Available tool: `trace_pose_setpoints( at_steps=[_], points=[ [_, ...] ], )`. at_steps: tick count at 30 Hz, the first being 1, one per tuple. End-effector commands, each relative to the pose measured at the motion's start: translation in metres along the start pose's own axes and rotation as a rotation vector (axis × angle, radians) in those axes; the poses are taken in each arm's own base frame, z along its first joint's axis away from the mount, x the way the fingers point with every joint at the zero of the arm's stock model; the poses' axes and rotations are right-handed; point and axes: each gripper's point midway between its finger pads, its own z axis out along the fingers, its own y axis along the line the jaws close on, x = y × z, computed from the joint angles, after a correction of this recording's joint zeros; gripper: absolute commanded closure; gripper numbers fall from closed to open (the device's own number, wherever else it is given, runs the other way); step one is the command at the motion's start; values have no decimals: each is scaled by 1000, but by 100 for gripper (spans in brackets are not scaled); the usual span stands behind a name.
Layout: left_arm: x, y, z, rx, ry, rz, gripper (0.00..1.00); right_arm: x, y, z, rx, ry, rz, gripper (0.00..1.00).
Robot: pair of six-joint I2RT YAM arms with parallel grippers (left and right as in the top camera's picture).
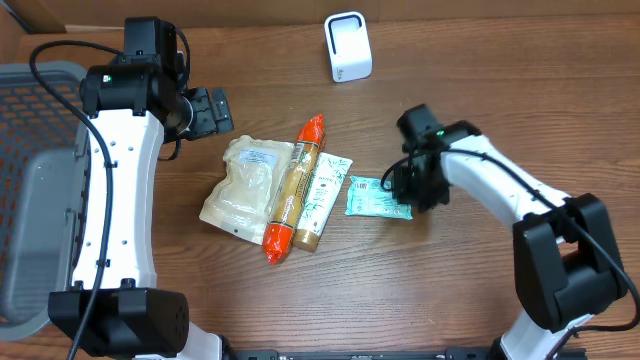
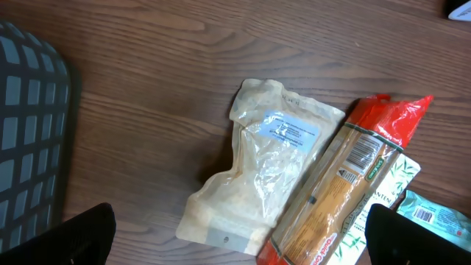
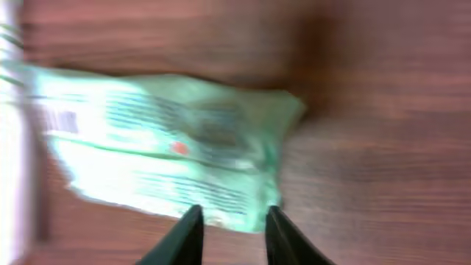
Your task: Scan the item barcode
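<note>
Far left of the long red-and-orange wrapped pack point(image 1: 296, 183): grey plastic mesh basket point(image 1: 30, 190) at the bench point(image 1: 480, 60) edge.

L gripper point(image 1: 213, 110) hovers up-left of that pack. Its fingers point(image 2: 79, 237) are spread wide w/ nothing between them.

Clear-cream pouch w/ white label point(image 1: 243, 180) lies flat against the pack's left side, touching it.

The pack lies diagonal, red end up. It rests partly on a white capped tube w/ green bamboo print point(image 1: 327, 183) on its right.

Task item is a mint-green flat packet point(image 1: 372, 197), flat on the bench right of the pack and just beside the bamboo tube. Can't tell if they touch. Barcode point(image 3: 60, 121) is face-up on its end nearer the pack.

R gripper point(image 3: 234, 224) is at the packet's far end from the pack. Fingers are only slightly apart w/ the packet's edge at the gap. Wrist view is blurred, so can't tell if it's pinching.

Small white rounded scanner box point(image 1: 348, 47) stands up-right of the pack, well apart from the mint packet.
</note>
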Motion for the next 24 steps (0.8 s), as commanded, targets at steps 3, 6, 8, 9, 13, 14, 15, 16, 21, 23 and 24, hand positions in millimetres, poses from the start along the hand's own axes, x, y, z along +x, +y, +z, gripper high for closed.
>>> trace_pose_setpoints(
  at_steps=[3, 6, 8, 9, 13, 14, 15, 16, 21, 23, 24],
  points=[
    [1, -2, 4, 5, 12, -11, 0, -27, 7, -35, -282, -8, 1, 55],
    [1, -2, 4, 6, 12, -11, 0, -25, -15, -37, -338, 7, -29, 41],
    [1, -2, 4, 5, 12, -11, 0, -20, -19, -32, -357, 16, -55, 33],
    [1, -2, 4, 6, 13, -11, 0, -17, -21, -28, -360, 23, -61, 31],
    [1, -2, 4, 6, 12, -11, 0, -6, -19, -10, -413, 33, -60, 30],
    [1, -2, 4, 6, 12, -11, 1, -4, -17, -6, -436, 32, -62, 30],
    [1, -2, 4, 6, 12, -11, 0, -2, -15, -3, -454, 31, -64, 30],
    [1, -2, 4, 5, 12, -11, 0, 0, -14, 0, -471, 32, -61, 30],
    [1, -2, 4, 6, 13, -11, 0, 4, -14, 16, -504, 19, -5, 32],
    [1, -2, 4, 5, 12, -11, 0, 3, -13, 20, -508, 8, 18, 35],
    [1, -2, 4, 5, 12, -11, 1, 2, -13, 23, -510, 0, 29, 36]
  ],
)
